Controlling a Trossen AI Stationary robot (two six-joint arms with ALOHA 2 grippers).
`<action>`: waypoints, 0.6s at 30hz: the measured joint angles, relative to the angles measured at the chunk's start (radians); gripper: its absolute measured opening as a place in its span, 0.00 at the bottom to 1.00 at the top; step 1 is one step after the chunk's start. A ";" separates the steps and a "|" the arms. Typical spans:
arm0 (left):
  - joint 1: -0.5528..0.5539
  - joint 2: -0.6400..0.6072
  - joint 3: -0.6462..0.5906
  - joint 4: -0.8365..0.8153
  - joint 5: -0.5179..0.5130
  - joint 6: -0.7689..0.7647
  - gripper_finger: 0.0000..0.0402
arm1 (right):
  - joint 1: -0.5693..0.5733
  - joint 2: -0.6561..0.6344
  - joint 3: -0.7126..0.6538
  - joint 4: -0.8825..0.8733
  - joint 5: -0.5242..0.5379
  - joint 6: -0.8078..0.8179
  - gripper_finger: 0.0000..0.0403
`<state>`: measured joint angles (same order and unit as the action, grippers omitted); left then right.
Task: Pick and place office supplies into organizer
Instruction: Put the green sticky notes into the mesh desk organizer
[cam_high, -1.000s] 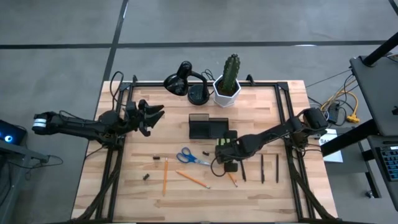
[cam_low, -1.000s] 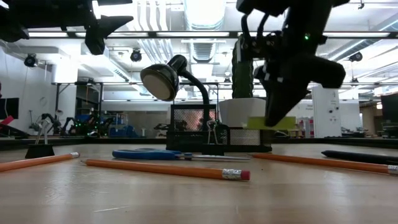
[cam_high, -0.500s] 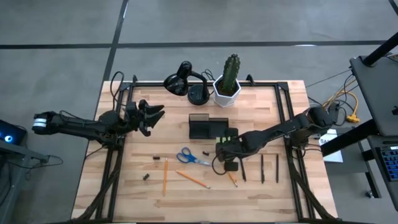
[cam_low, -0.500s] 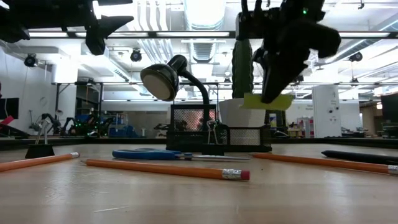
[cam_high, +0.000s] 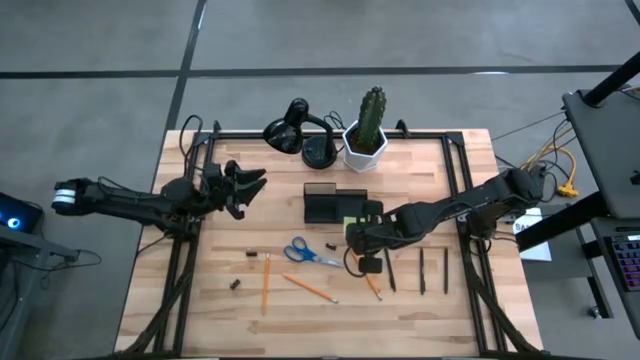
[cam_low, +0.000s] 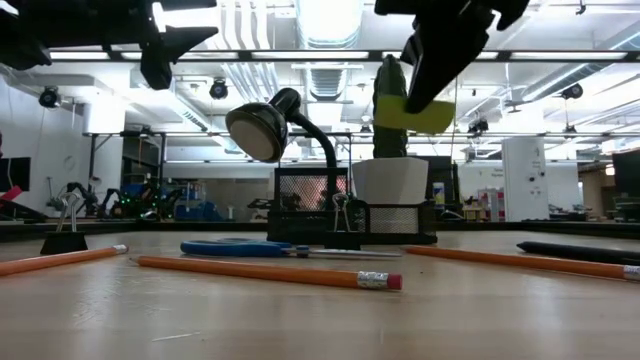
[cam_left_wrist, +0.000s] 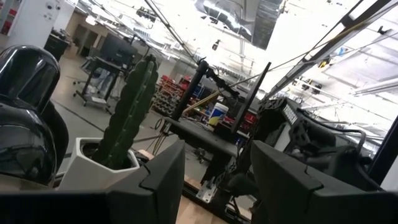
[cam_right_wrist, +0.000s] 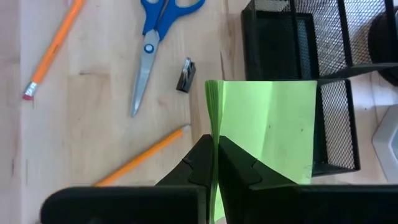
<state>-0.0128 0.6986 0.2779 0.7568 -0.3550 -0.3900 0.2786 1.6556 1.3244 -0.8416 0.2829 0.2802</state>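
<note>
The room (cam_low: 560, 120) beyond is a wide workshop hall with white ceiling ducts, strip lights and shelving far behind, and a grey concrete floor (cam_high: 320, 40) lies all round the light wooden table (cam_high: 200, 300), whose butcher-block planks fill a black frame. Taking the black mesh organizer (cam_high: 335, 205) near the table's middle as the mark: the black desk lamp (cam_high: 300, 130) and the cactus (cam_high: 372, 115) in its white pot (cam_high: 364, 150) stand just behind it, towards the far edge. The left arm waits well off to the organizer's left, its left gripper (cam_high: 250, 181) raised clear of the wood with its jaws standing apart and nothing between them. The right arm reaches in from the organizer's right, and the right gripper (cam_high: 352, 229) hangs at the organizer's front right corner, jaws clamped on the edge of the lime-green sticky-note pad (cam_right_wrist: 264, 127), which is lifted off the table and, in the right wrist view, lies partly over the organizer's front compartment. In front of the organizer lie the blue-handled scissors (cam_high: 305, 253), with a small dark clip (cam_high: 332, 244) just beside their blades. Orange pencils (cam_high: 266, 282) rest farther forward, dark pens (cam_high: 421, 270) forward and to the right, and two more small dark bits (cam_high: 250, 254) forward and to the left.
</note>
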 joint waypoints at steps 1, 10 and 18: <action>0.000 0.000 0.000 0.000 0.000 0.000 0.42 | 0.000 0.000 0.004 0.002 0.000 0.000 0.02; 0.000 0.002 0.000 -0.001 0.000 0.000 0.42 | -0.004 0.000 0.007 0.003 0.004 -0.045 0.02; 0.000 0.001 0.000 -0.002 0.000 0.001 0.42 | -0.060 0.001 0.005 0.009 0.008 -0.101 0.02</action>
<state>-0.0128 0.6998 0.2775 0.7551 -0.3546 -0.3893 0.2183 1.6562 1.3293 -0.8329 0.2910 0.1791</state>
